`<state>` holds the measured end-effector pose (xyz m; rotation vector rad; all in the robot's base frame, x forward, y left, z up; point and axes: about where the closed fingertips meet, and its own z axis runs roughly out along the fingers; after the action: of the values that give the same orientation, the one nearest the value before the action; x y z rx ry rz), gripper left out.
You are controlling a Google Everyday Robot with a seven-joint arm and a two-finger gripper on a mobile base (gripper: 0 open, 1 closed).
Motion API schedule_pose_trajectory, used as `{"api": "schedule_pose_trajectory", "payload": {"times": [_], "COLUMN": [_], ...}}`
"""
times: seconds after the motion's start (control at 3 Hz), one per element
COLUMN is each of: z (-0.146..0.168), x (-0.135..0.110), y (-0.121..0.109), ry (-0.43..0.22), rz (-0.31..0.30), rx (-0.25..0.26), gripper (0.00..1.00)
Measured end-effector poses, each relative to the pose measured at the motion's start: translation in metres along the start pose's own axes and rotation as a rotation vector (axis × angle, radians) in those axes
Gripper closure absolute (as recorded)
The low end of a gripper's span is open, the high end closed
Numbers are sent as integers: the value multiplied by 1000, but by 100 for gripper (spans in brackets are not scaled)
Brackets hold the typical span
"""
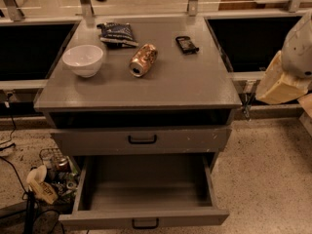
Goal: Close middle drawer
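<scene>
The middle drawer (146, 217) is pulled far out at the bottom of the camera view. It has a low plain grey front, a small black bar handle (145, 223) and a bare grey box with nothing in it. Above it sits the taller-fronted grey drawer (141, 140) with white scuff specks, standing only slightly proud of the cabinet. My gripper is in view. It shows white and beige at the right edge, level with the cabinet top and well away from the open drawer.
On the grey cabinet top (195, 82) stand a white bowl (83, 60), a tipped can (142, 60), a dark snack bag (117, 33) and a small black object (187, 44). Cables and clutter (48, 179) lie on the speckled floor at the left.
</scene>
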<state>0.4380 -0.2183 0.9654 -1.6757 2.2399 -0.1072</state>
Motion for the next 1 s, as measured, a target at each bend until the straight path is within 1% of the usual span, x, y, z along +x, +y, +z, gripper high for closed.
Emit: {"api": "schedule_pose_trajectory", "payload": {"times": [0.33, 0.67, 1.0], "z": [15, 63, 97], "x": [5, 17, 24], "y": [3, 10, 15], "ry": [-3, 20, 41], "rz": [21, 54, 71], "rx": [3, -57, -107], "gripper": [100, 100, 100]}}
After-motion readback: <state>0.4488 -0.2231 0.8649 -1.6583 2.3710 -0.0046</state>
